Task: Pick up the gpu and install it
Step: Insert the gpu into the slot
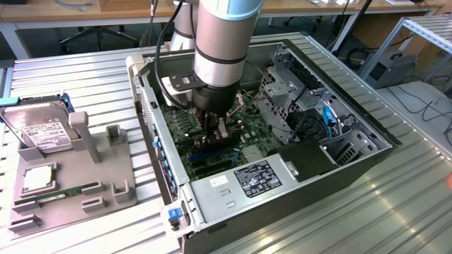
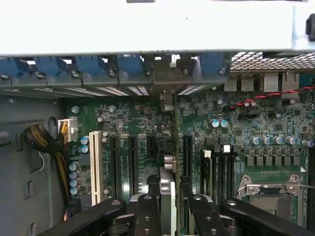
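Between the black gripper (image 2: 170, 206) fingers, closed on it, the thin dark gpu card (image 2: 173, 147) stands edge-on, long axis running away toward the blue-clipped rear bracket wall (image 2: 128, 66), directly over the blue motherboard slot (image 2: 187, 155).

One open computer case (image 1: 297, 174), one robot arm (image 1: 222, 47), one gpu (image 2: 168, 189), one hard drive (image 1: 39, 127), one RAM stick (image 1: 67, 191), one grey holder tray (image 1: 106, 174).
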Tool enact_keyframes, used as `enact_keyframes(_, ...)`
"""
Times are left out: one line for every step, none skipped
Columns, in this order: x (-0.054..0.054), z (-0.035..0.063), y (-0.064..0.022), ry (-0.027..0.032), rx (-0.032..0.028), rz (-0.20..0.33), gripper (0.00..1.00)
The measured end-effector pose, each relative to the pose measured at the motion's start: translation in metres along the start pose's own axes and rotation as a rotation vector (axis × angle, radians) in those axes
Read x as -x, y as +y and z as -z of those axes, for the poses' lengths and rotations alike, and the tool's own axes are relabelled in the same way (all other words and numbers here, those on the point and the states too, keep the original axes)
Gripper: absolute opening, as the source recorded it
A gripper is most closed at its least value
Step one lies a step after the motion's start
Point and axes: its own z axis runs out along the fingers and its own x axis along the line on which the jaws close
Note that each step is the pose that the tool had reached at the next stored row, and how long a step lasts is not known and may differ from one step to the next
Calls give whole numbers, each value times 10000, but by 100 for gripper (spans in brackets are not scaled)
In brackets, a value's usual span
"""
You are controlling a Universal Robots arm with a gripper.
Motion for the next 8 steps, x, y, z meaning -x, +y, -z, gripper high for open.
enact_keyframes(0,-3,0,-1,-1,0,27)
enact_keyframes(0,-5,0,-1,-1,0,27)
enact_keyframes(0,-8,0,-1,0,0,27)
enact_keyframes(0,-10,0,-1,-1,0,27)
enact_keyframes(0,-14,0,-1,-1,0,27)
enact_keyframes(0,-18,0,0,0,0,27)
enact_keyframes(0,-19,0,1,1,0,27)
enact_keyframes(0,-21,0,1,0,0,27)
